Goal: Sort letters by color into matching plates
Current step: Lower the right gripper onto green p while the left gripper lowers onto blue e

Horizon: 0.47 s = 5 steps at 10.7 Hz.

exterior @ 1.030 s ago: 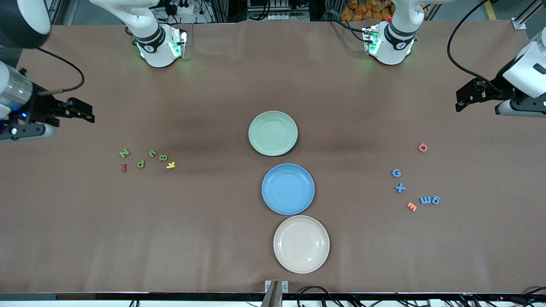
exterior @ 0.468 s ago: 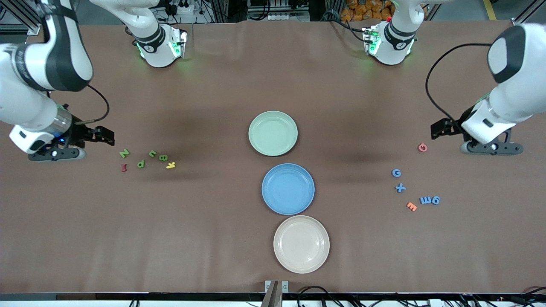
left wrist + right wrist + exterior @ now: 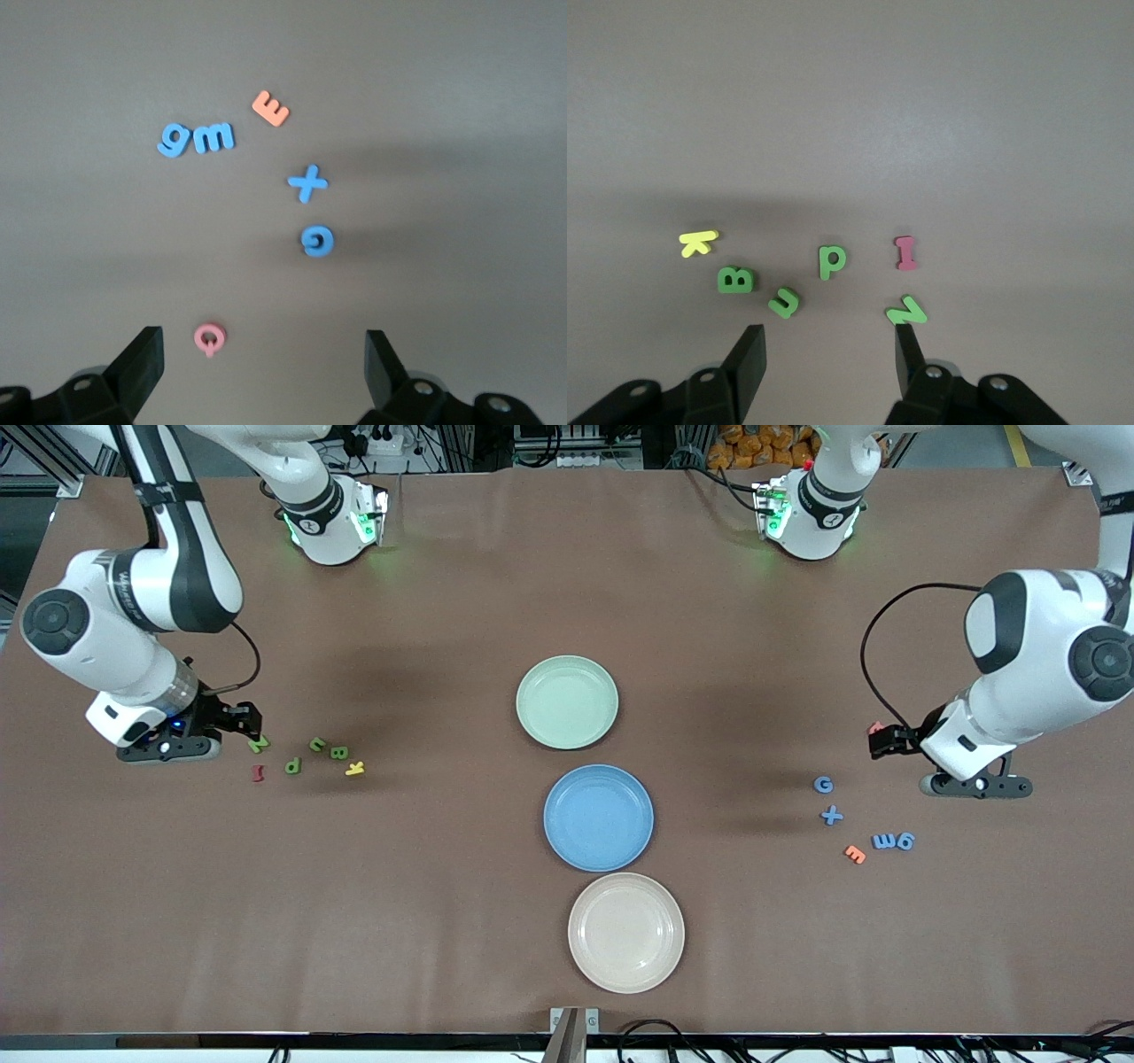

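Four green letters lie toward the right arm's end: N (image 3: 259,743), U (image 3: 317,743), P (image 3: 292,764), B (image 3: 339,753). My right gripper (image 3: 244,720) is open and still high above the table near the N (image 3: 906,311). Four blue characters lie toward the left arm's end: G (image 3: 823,784), X (image 3: 831,815), m (image 3: 884,841), 9 (image 3: 904,841). My left gripper (image 3: 886,740) is open and empty over a pink letter (image 3: 210,336), which lies between the fingers. The mint green plate (image 3: 567,701) and blue plate (image 3: 598,817) sit empty mid-table.
A beige plate (image 3: 625,931) sits nearer the camera than the blue plate. A yellow K (image 3: 354,768) and a red I (image 3: 258,772) lie among the green letters. An orange E (image 3: 854,854) lies by the blue m.
Both arms have swung in from the table's ends and come down: the right gripper toward the green N, the left gripper over the pink letter. No letter has moved.
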Each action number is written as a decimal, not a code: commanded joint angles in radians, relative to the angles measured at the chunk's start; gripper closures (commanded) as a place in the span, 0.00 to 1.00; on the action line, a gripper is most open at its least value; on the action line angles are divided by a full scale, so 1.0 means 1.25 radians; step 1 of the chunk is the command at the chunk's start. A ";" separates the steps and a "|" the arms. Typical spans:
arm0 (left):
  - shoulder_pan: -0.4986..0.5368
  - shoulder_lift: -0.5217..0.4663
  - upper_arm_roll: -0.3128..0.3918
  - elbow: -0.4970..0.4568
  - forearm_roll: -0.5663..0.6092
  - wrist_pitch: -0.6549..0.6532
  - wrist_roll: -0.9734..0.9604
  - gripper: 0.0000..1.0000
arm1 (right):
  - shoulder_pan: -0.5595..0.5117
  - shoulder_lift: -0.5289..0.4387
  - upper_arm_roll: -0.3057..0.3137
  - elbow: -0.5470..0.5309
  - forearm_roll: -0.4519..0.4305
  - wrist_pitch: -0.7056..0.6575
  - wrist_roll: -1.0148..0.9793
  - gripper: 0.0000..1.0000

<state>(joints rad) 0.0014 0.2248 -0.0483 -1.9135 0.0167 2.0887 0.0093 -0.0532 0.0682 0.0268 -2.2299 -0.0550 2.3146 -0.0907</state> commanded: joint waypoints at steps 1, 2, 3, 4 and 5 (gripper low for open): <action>0.012 0.062 -0.003 0.008 0.027 0.073 -0.015 0.00 | -0.005 0.034 0.002 -0.081 -0.010 0.152 -0.008 0.32; 0.010 0.085 -0.003 0.013 0.027 0.084 -0.065 0.00 | -0.005 0.052 0.002 -0.109 -0.010 0.220 -0.008 0.34; -0.001 0.106 -0.004 0.012 0.027 0.101 -0.120 0.00 | -0.005 0.075 0.002 -0.129 -0.011 0.279 -0.008 0.37; -0.008 0.122 -0.004 0.010 0.028 0.112 -0.143 0.00 | -0.005 0.097 0.002 -0.132 -0.011 0.314 -0.008 0.39; -0.008 0.133 -0.005 0.008 0.028 0.125 -0.145 0.00 | -0.005 0.113 0.002 -0.133 -0.011 0.333 -0.008 0.40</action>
<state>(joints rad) 0.0024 0.3513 -0.0500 -1.9129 0.0226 2.2113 -0.1064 -0.0532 0.1689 0.0268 -2.3815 -0.0610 2.6581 -0.0910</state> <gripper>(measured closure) 0.000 0.366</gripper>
